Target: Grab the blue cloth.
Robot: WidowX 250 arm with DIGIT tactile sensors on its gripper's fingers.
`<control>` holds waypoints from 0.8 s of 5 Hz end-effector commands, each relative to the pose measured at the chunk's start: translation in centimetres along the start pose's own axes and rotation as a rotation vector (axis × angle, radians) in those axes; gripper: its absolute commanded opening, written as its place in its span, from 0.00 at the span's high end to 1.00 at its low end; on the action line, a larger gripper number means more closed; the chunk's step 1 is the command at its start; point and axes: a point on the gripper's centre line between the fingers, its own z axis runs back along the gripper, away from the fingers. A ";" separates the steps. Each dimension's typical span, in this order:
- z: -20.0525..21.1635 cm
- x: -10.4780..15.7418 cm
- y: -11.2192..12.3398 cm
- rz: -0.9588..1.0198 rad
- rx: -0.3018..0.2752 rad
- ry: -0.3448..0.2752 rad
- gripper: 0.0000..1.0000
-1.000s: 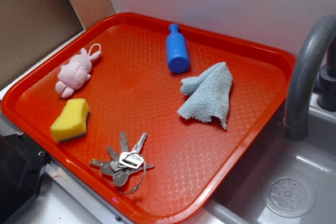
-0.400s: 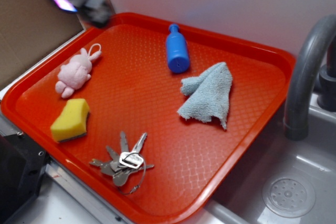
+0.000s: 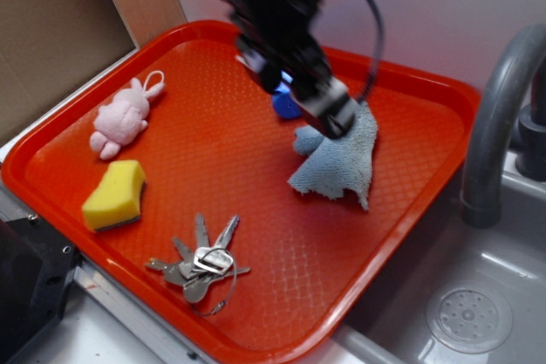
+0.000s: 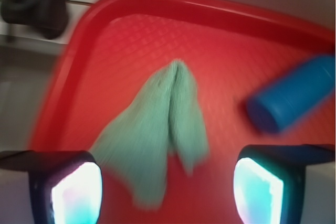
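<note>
The gripper [image 4: 167, 190] has arrived, seemingly open, above the blue cloth [image 3: 339, 159].

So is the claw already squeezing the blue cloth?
No, in the wrist view the claw is wide open, with the blue cloth lying flat on the tray between its fingers.

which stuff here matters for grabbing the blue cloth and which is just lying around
Part of the job:
cloth, on the tray
gripper, jaws open, above the cloth

Just lying about:
bottle, beside the cloth
pink plush toy
sponge
keys
faucet and sink, off the tray
</note>
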 end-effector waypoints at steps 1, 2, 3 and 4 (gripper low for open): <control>-2.2 2.4 0.4 -0.002 -0.089 -0.014 0.00; -3.1 1.7 -0.4 -0.028 -0.108 0.043 0.00; -3.1 1.3 -0.2 0.013 -0.143 0.061 1.00; -2.9 0.8 0.2 0.005 -0.277 0.111 1.00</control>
